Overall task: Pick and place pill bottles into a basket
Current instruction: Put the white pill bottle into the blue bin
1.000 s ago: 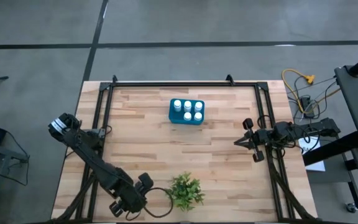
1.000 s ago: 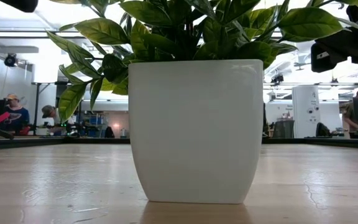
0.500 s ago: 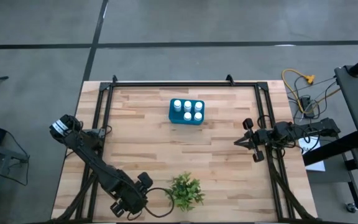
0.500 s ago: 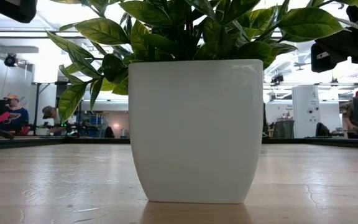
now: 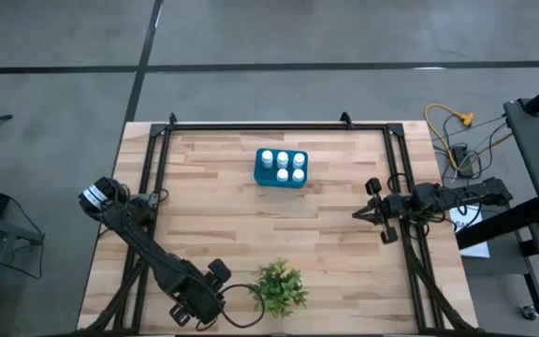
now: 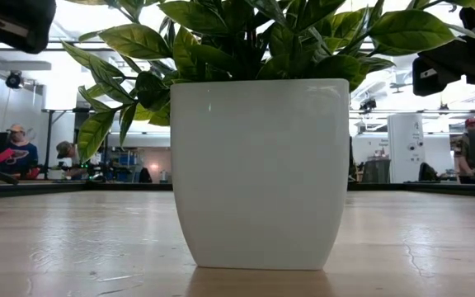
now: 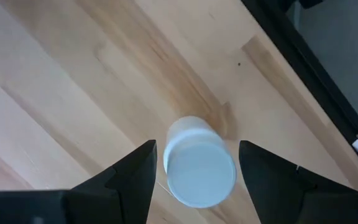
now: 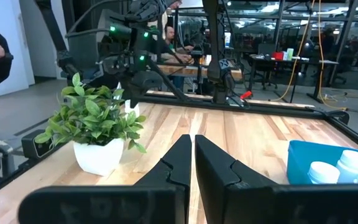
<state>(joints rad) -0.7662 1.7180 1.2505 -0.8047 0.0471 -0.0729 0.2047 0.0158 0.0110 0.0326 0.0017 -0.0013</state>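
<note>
The wooden surface [image 5: 232, 225] carries the teal basket [image 5: 280, 168] toward its 12 o'clock edge, five pill bottles [image 5: 283, 165] showing inside; the plant [image 5: 279, 286] stands near 6 o'clock; the left hand [image 5: 197, 304] hangs at about 7 o'clock, fingers spread, the last bottle [image 7: 201, 170] upright directly below between them, untouched; the right hand [image 5: 361, 215] waits closed at 3 o'clock, well apart.
</note>
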